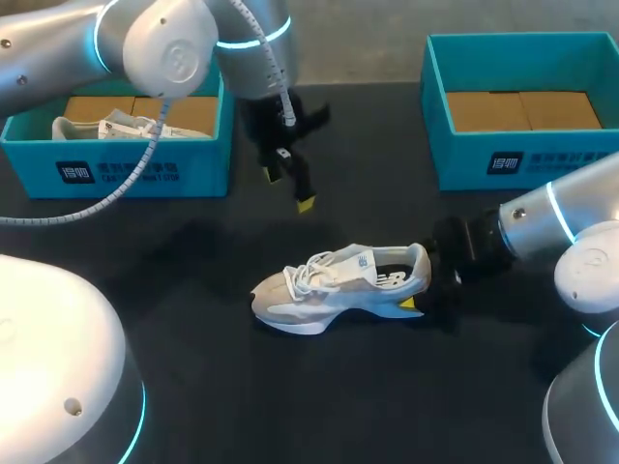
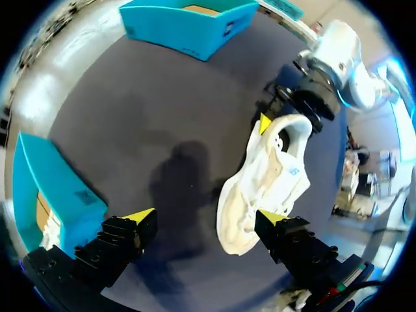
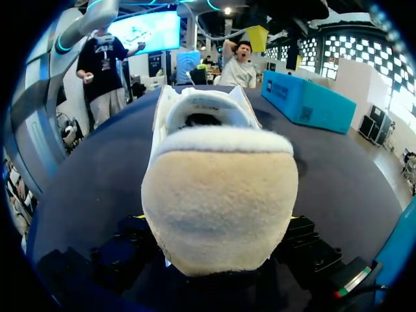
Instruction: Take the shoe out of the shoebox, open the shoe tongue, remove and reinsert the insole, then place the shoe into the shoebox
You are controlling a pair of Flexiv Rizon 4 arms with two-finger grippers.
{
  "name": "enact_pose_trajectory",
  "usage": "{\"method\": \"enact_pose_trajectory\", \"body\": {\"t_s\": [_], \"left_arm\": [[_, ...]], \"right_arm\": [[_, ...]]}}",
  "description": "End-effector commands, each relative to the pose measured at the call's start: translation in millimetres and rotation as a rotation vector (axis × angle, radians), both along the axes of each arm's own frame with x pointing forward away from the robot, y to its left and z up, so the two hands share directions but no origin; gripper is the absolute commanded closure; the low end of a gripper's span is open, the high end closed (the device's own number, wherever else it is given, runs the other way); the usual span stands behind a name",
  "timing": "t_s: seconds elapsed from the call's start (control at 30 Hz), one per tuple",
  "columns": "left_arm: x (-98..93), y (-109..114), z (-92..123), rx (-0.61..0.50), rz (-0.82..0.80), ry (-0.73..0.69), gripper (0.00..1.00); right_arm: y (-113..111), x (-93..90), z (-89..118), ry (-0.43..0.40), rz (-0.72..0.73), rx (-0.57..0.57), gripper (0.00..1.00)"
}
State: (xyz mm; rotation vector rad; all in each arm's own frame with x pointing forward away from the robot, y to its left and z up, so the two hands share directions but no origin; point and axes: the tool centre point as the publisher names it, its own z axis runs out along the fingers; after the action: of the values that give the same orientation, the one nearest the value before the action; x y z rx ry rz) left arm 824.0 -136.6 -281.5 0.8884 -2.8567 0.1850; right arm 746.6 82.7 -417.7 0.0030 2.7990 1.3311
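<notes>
Head view: right gripper point(image 1: 422, 292) clamped the shoe point(image 1: 329, 285) by its heel; left gripper point(image 1: 288, 189) hung open at 12 o'clock.

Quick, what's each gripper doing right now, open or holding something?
Left gripper: open, holding nothing.
Right gripper: shut on the shoe, at its heel.

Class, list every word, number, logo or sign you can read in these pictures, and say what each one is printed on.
On the left shoebox, front wall: a dark label with white print, too small and blurred to read.
On the right shoebox, front wall: the same kind of label, also too blurred to read.
On the dark insole inside the shoe, near the heel: a white "NB" logo.
There is also a small blue logo on the shoe's tongue, and a line of dark print beside the label on each box.
</notes>
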Motion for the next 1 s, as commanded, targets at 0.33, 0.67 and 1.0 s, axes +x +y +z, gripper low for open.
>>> {"method": "enact_pose_trajectory", "body": {"t_s": [0.33,0.67,1.0], "left_arm": [[-5.7,-3,-7,0.051,0.409,0.068,0.0],[-29.8,-27,-3,0.142,0.634,0.027,0.0],[-58.0,-57,-3,0.182,0.673,0.034,0.0]], "right_arm": [[2,-0.1,-1,-0.001,-0.001,-0.003,1.0],[2,-0.1,-1,-0.001,-0.001,-0.003,1.0],[2,-0.1,-1,-0.001,-0.001,-0.003,1.0]]}}
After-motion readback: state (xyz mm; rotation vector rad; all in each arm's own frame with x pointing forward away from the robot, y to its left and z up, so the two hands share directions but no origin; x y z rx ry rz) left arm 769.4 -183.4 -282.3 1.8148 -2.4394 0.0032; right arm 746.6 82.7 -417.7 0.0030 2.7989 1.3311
